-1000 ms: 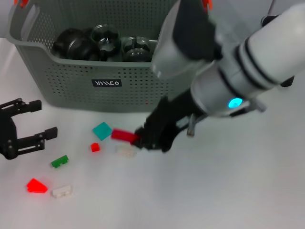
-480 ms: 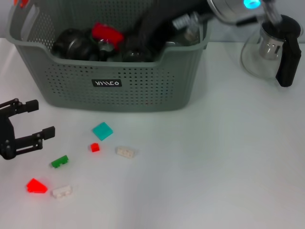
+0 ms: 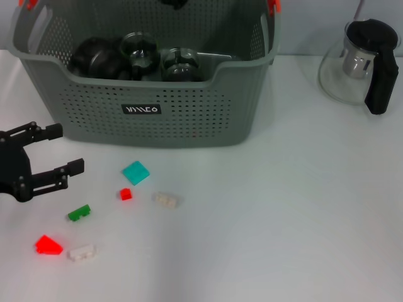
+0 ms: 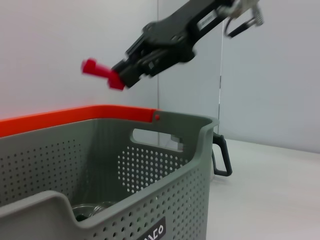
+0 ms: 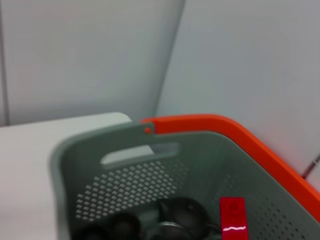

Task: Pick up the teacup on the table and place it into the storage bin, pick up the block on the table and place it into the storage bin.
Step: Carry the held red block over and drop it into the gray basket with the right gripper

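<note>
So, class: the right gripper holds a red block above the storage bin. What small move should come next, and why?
Probably open the right gripper to drop the red block. The left wrist view shows it clamped high above the storage bin, and the right wrist view shows the block over the bin's interior, among the dark teacups. The left gripper waits open beside the loose blocks.

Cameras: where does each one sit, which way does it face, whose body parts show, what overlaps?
Head view: high on the robot, looking down at the table; shows the storage bin, loose blocks, the left gripper.
Left wrist view: above the bin's rim, looking across and slightly down; shows the right gripper holding the red block above the bin.
Right wrist view: above the bin, looking down into it; the red block shows at the lower edge.
Shared: the bin in all three; the red block in both wrist views.
</note>
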`<action>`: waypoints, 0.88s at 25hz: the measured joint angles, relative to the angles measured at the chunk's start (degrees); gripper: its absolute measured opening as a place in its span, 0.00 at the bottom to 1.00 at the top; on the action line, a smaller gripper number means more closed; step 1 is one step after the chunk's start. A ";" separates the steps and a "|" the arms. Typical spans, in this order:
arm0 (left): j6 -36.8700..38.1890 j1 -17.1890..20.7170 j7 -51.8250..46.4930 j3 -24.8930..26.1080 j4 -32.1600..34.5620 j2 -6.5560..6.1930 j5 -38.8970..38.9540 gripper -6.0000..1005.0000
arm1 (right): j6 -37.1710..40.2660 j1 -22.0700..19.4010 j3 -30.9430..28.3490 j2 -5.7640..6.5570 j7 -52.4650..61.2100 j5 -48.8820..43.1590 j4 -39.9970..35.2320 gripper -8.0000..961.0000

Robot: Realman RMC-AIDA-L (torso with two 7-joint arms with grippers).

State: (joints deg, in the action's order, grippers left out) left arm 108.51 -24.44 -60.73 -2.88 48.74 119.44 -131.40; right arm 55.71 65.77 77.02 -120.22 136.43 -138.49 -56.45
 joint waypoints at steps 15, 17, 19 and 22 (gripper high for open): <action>-0.23 -0.43 -0.14 0.29 -0.04 -0.25 0.01 0.78 | -7.09 -4.72 0.47 -0.29 -0.15 1.29 -2.29 0.53; -0.10 -0.44 -0.25 0.36 0.14 -0.34 0.01 0.78 | -6.43 -8.61 2.11 -0.26 -0.49 4.43 -8.41 0.62; 0.07 -0.44 -0.59 0.40 0.40 -0.49 0.01 0.78 | -5.38 -13.49 4.00 -0.10 -1.44 7.78 -15.27 0.72; 0.07 -0.44 -1.46 0.48 0.52 -0.61 0.01 0.78 | -3.63 -21.57 6.30 -0.16 -4.94 12.65 -24.65 0.93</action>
State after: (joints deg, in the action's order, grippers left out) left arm 108.59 -24.87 -62.19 -2.40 49.26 118.83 -131.39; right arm 52.08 44.20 83.32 -120.38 131.49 -125.84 -81.09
